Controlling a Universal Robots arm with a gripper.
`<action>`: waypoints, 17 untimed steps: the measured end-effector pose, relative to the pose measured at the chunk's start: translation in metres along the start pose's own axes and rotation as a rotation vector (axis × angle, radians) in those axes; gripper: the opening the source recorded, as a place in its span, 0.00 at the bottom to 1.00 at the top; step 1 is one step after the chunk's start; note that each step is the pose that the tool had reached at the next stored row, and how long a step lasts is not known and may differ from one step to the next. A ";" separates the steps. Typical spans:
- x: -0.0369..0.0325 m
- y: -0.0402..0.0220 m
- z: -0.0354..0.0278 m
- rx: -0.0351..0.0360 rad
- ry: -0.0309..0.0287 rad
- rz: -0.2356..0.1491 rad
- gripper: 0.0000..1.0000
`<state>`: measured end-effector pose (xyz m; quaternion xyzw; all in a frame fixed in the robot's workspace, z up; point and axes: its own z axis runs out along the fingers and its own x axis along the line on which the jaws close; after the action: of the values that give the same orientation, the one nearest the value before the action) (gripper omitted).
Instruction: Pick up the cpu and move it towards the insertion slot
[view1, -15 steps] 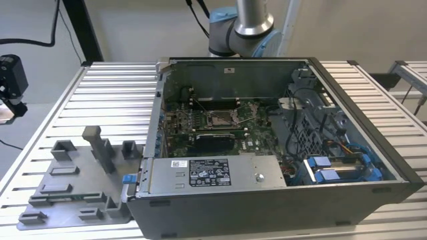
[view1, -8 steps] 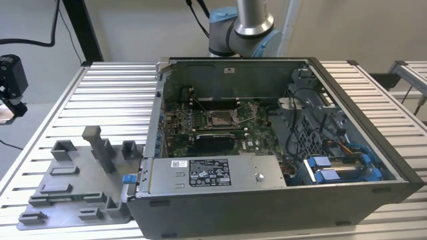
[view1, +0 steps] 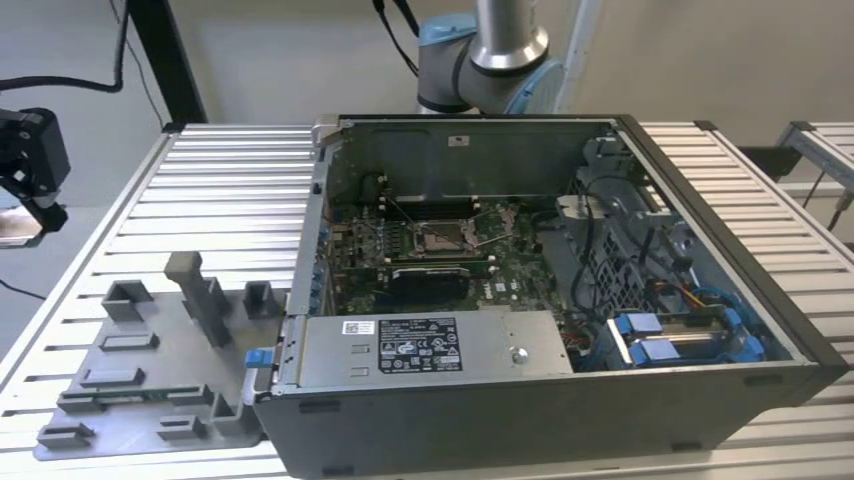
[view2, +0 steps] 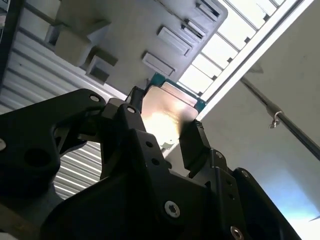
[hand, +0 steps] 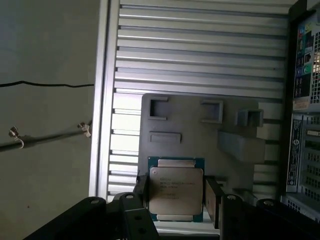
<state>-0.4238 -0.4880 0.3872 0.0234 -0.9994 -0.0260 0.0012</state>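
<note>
Two fingers (hand: 214, 200) of the downward-pointing gripper (hand: 177, 200) pinch the cpu (hand: 176, 187) (over the grey tray (hand: 190, 125)).

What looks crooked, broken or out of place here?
Nothing stands out. The cpu sits square in the gripper, with no visible chips or bends. The tray lies flat on the table. The computer case lies open beside it, slot exposed and cables tucked inside.
</note>
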 end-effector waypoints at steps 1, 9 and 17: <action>-0.0023 0.0002 0.0000 0.0000 0.0000 0.000 0.00; -0.0190 0.0020 0.0001 0.0000 0.0000 0.001 0.00; -0.0366 0.0040 0.0002 0.0000 -0.0001 0.001 0.00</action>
<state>-0.3875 -0.4822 0.3873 0.0226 -0.9994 -0.0260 0.0012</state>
